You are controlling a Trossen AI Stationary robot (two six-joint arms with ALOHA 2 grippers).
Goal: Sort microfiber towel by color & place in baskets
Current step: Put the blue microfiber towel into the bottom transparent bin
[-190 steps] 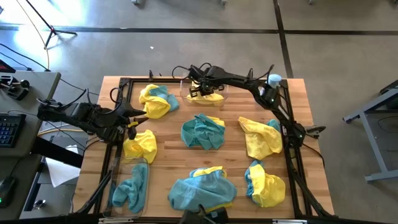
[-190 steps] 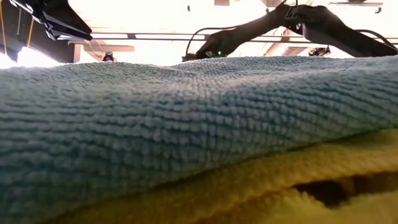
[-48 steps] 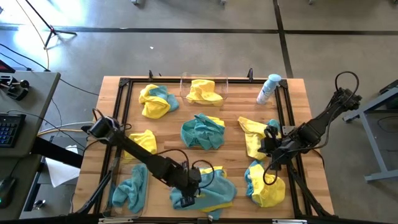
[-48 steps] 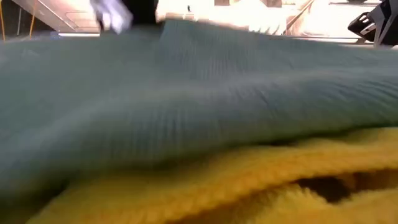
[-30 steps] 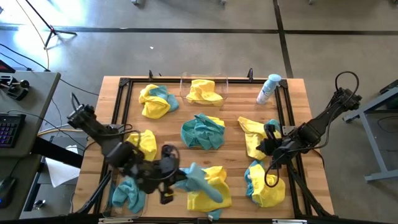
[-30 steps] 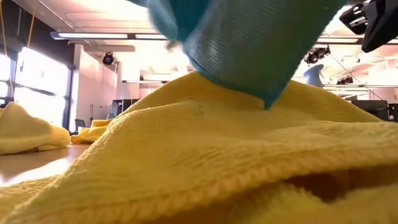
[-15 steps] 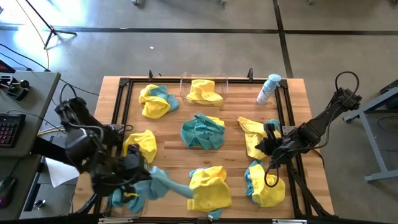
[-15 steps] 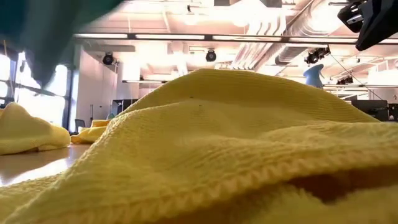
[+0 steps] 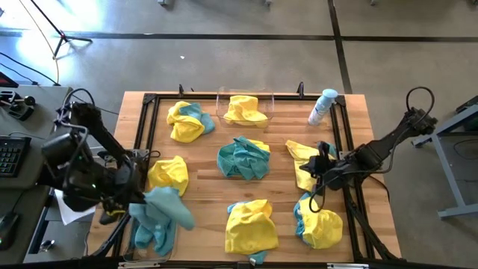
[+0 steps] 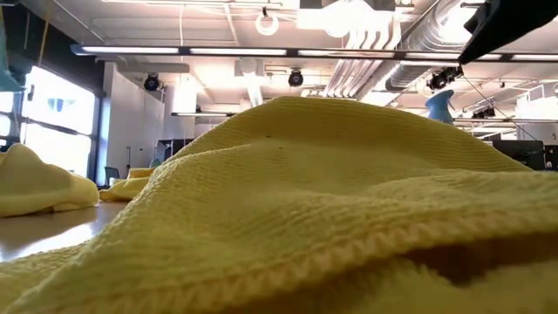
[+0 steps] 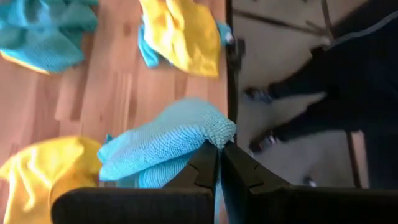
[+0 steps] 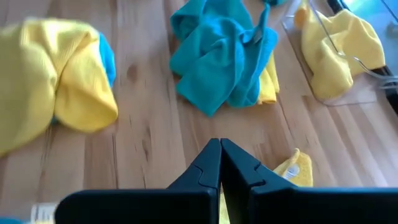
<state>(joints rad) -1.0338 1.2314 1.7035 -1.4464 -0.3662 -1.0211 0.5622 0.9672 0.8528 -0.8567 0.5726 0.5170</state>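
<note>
The left tool [image 9: 134, 205], clamped shut on a soft teal-blue microfiber towel [image 9: 163, 209], hangs over the clear rectangular plastic basket [image 9: 140, 232] holding teal cloth; lower centrally before release; right tool [image 9: 320, 170], closed and empty, waits well apart from that basket.

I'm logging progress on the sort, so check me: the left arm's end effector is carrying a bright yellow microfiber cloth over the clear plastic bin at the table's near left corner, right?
Not quite. The cloth pinched in the left end effector is a teal-blue microfiber cloth, not yellow. The left wrist view shows it clamped between the shut fingers, and the high view shows it over the clear plastic bin at the near left corner.
</note>
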